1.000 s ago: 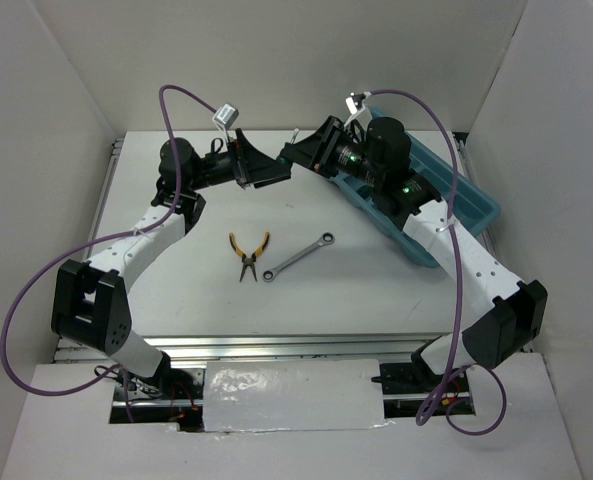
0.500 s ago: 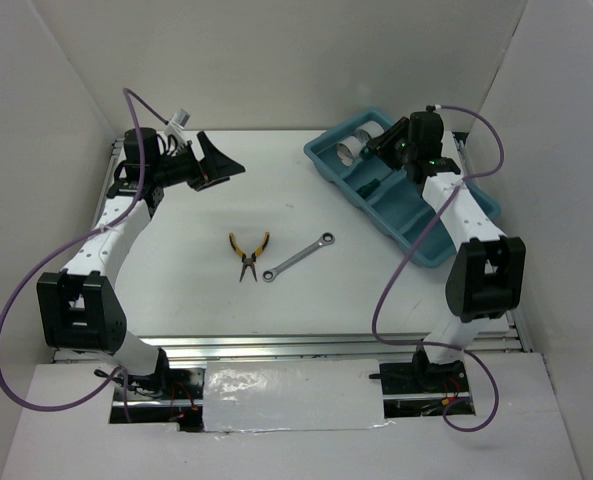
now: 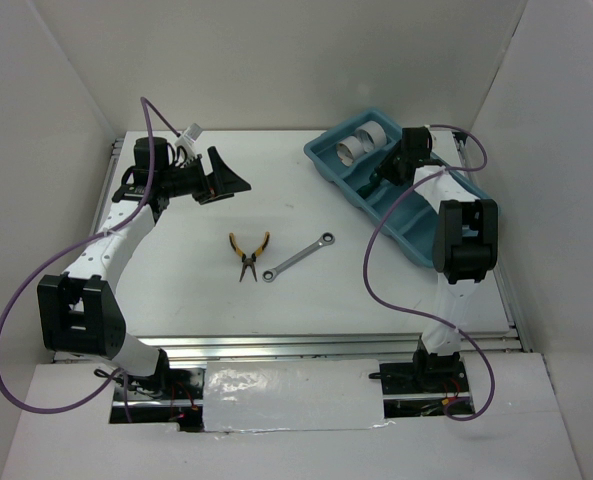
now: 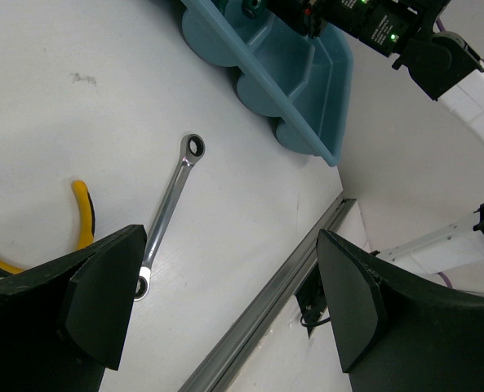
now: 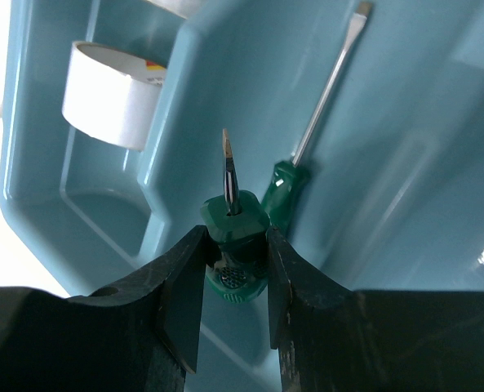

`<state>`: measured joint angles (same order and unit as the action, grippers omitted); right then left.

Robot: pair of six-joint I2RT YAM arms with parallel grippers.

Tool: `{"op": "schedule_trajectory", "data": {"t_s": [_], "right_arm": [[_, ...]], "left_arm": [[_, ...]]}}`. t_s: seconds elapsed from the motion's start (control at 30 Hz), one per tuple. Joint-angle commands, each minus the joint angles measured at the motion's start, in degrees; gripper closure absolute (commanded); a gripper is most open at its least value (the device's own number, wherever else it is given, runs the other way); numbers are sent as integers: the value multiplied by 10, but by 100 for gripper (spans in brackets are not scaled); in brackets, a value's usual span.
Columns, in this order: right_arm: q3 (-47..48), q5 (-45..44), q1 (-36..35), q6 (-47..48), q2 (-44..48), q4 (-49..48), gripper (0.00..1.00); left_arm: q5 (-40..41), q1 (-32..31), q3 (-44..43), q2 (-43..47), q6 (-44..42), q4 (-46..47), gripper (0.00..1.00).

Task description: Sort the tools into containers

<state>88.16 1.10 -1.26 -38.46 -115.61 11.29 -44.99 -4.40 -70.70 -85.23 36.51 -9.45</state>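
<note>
Right claw (image 5: pixel 233 249) pinches a green screwdriver (image 5: pixel 233 219) — handle mostly hidden; left claw (image 4: pixel 229 273) spread

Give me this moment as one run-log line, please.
left gripper: open, empty | right gripper: shut on screwdriver over tray | pliers, wrench: on table

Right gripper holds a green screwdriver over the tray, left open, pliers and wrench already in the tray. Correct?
No. Top view: pliers and wrench lie on the table, outside the tray. Right gripper does hold the green screwdriver; left gripper open.
</note>
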Motion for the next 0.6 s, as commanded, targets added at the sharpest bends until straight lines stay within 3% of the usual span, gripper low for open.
{"op": "schedule_trajectory", "data": {"t_s": [0.0,0.13,0.33,0.5,0.57], "right_arm": [[37,1,-6,8,-13,-40,79],[39,16,-7,2,-23,-52,55],[47,21,-6,0,-25,-59,41],[44,42,-6,6,20,-54,42],[29,59,-4,11,70,-50,45]], "left_arm": [[-3,6,-1,19,-19,-8,1],[7,12,-2,12,-17,-14,1],[59,16,-30,-4,-42,-66,1],[118,-1,-38,19,-130,-98,1],[213,-35,-39,38,-183,-133,1]]}}
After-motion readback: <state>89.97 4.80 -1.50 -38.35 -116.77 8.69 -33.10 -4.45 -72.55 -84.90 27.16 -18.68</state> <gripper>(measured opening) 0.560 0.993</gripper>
